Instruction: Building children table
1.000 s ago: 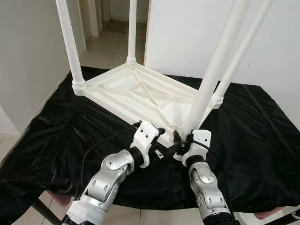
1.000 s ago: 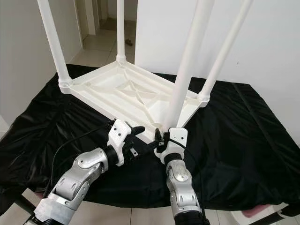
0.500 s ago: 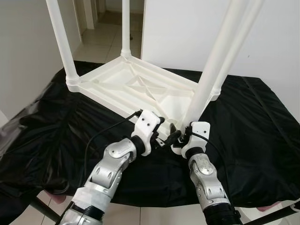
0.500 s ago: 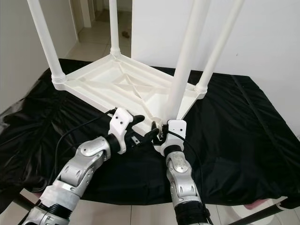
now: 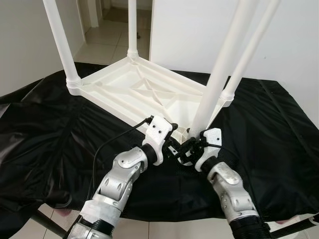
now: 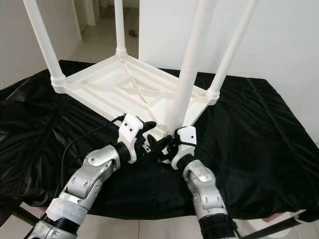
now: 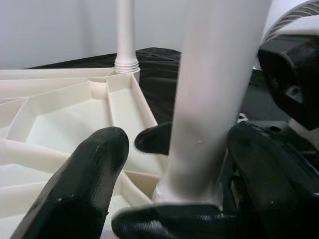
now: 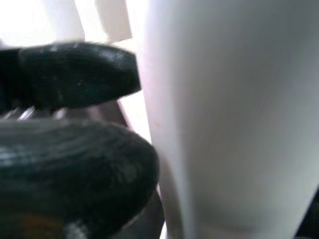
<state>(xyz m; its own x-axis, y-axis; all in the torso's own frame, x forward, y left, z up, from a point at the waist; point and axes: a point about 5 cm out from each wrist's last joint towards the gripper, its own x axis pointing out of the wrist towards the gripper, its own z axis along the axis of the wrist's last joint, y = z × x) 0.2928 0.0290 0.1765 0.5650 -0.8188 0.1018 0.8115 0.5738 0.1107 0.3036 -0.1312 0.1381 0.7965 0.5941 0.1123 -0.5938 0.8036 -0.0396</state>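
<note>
While the upturned tabletop [image 5: 144, 94] lies on the black-draped bench [image 5: 45, 134], we have both hands at its near corner, where the near leg [image 5: 219, 74] stands tilted in its socket; our left hand [image 7: 164, 189] straddles the leg's base with fingers wide, our right hand [image 5: 192, 149] presses beside it, grip unclear; we judge the tilted leg could cross-thread or slip; no containers here
</note>
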